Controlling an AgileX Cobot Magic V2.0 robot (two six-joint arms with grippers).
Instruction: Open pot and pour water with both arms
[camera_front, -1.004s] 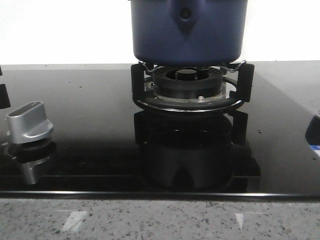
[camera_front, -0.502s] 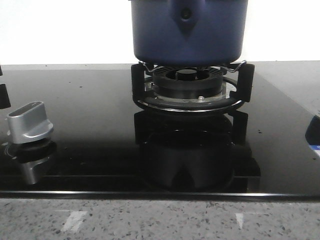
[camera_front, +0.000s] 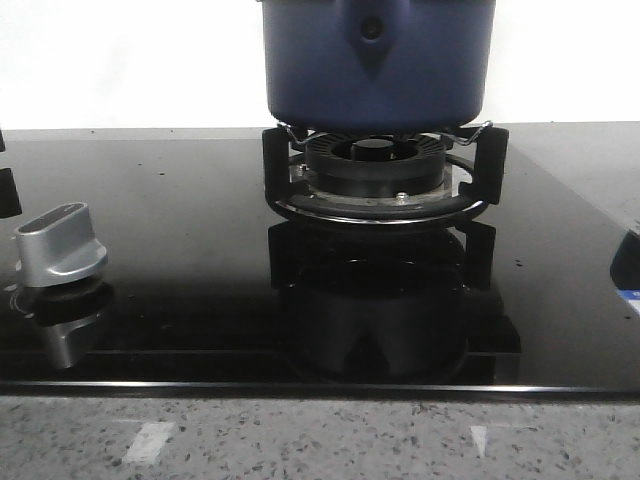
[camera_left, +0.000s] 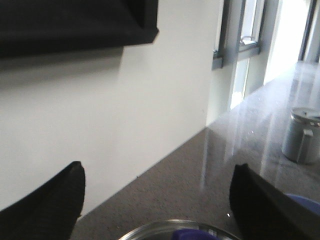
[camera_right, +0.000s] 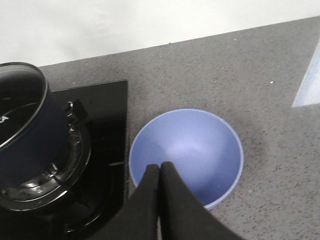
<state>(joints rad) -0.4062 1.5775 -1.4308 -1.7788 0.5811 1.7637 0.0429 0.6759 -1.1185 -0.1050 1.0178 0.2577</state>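
1. The pot (camera_front: 378, 60) is a large round dark navy vessel with a smooth matte wall, a rounded bottom edge and a teardrop handle mount with a small rivet; it sits on the black burner grate (camera_front: 385, 175) of a glossy black glass cooktop (camera_front: 180, 250), and from my right wrist it shows covered by a metal-rimmed glass lid
2. A brushed silver knob (camera_front: 58, 245) stands on the glass at the left, mirrored in it
3. A light blue round bowl (camera_right: 187, 152) rests on the speckled grey stone counter (camera_right: 260, 85), just beside the cooktop's edge
4. My right gripper (camera_right: 160, 167) hangs over the bowl's near rim, black fingers pressed together on nothing
5. My left gripper (camera_left: 157, 200) is spread wide, ribbed black fingers (camera_left: 55, 200) well apart and empty, above a metal-rimmed round edge; a grey metal cup (camera_left: 301, 135) stands farther along the counter
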